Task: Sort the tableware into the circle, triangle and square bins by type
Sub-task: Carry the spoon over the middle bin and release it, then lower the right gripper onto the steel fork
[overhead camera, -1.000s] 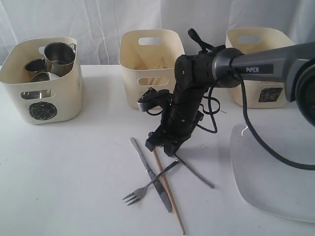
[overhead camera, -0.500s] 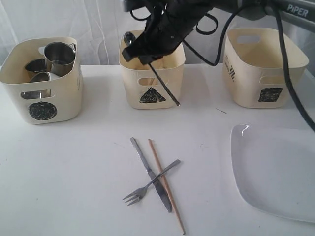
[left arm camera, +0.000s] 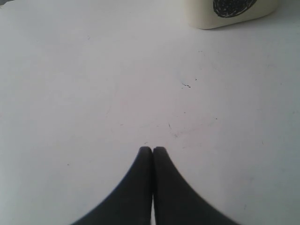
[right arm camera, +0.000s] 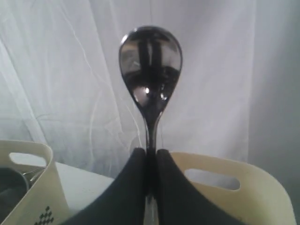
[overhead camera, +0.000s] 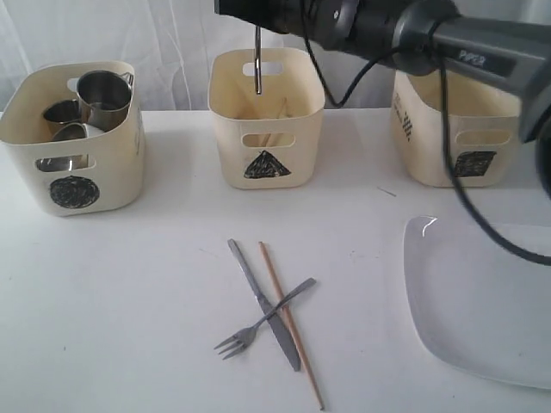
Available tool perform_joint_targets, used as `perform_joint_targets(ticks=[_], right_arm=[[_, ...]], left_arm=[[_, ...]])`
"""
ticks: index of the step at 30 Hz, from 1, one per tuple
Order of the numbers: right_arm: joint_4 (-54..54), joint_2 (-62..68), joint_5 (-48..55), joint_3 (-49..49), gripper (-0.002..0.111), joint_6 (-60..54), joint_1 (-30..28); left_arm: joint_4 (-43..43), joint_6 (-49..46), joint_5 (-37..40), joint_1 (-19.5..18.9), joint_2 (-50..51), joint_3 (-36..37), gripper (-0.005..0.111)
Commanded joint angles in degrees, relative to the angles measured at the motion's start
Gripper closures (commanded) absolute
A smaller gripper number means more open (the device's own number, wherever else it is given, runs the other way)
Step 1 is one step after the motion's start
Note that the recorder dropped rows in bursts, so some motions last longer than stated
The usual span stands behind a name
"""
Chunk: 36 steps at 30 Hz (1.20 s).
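My right gripper (right arm camera: pixel 150 152) is shut on the neck of a steel spoon (right arm camera: pixel 150 65). In the exterior view that gripper (overhead camera: pixel 258 17) is high at the back, and the spoon's handle (overhead camera: pixel 257 60) hangs straight down over the open triangle bin (overhead camera: pixel 267 138). A fork (overhead camera: pixel 258 323), a knife (overhead camera: pixel 263 301) and a wooden chopstick (overhead camera: pixel 293 331) lie crossed on the table in front. The circle bin (overhead camera: pixel 73 163) holds steel mugs (overhead camera: pixel 105 93). The square bin (overhead camera: pixel 448 129) stands at the right. My left gripper (left arm camera: pixel 152 150) is shut over bare table near the circle bin (left arm camera: pixel 229 11).
A large white plate (overhead camera: pixel 482 301) lies at the front right. A white curtain hangs behind the bins. The right arm and its cable (overhead camera: pixel 465 172) stretch across the top right, above the square bin.
The right arm has lifted the spoon off the table from beside the other cutlery and carried it up and back to above the triangle bin. The left gripper is unchanged.
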<state>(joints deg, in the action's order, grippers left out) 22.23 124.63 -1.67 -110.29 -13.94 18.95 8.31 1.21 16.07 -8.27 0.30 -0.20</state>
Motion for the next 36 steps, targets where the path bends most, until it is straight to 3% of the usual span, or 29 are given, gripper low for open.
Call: perform_joint_targets(ticks=[1,5,8,12,16,20,26,30,36], right_arm=[[0.2,4.0,-4.7,-0.3,0.104,0.6,-1.1],[0.2,6.7,-2.9,-0.3,0.081,0.5,-1.4],[0.2,6.3,1.4,-0.3,0.079,0.5,-1.5],[-0.1,3.3,16.5,-0.3,0.079,0.1,-2.9],[-2.4,-0.9,38.7,-0.3,0.086,0.6,-4.7],[-7.8,-5.1,55.3,-0.3,0.108,-1.0,-4.5],[-6.7,-9.3,71.5,0.1,0.108,-10.3,0.6],[-3.2,-11.0,71.6,7.6,0.108,-19.9,4.7],[-10.0,-10.5,71.6,19.4,0.108,-35.6,6.8]], left_arm=[[-0.2,0.1,-0.1,0.3,-0.3,0.2,0.107],[-0.2,0.1,-0.1,0.3,-0.3,0.2,0.107],[-0.2,0.1,0.0,0.3,-0.3,0.2,0.107],[-0.2,0.1,0.0,0.3,-0.3,0.2,0.107],[-0.2,0.1,0.0,0.3,-0.3,0.2,0.107],[-0.2,0.1,0.0,0.3,-0.3,0.2,0.107],[-0.2,0.1,0.0,0.3,-0.3,0.2,0.107],[-0.2,0.1,0.0,0.3,-0.3,0.2,0.107],[-0.2,0.1,0.0,0.3,-0.3,0.2,0.107]])
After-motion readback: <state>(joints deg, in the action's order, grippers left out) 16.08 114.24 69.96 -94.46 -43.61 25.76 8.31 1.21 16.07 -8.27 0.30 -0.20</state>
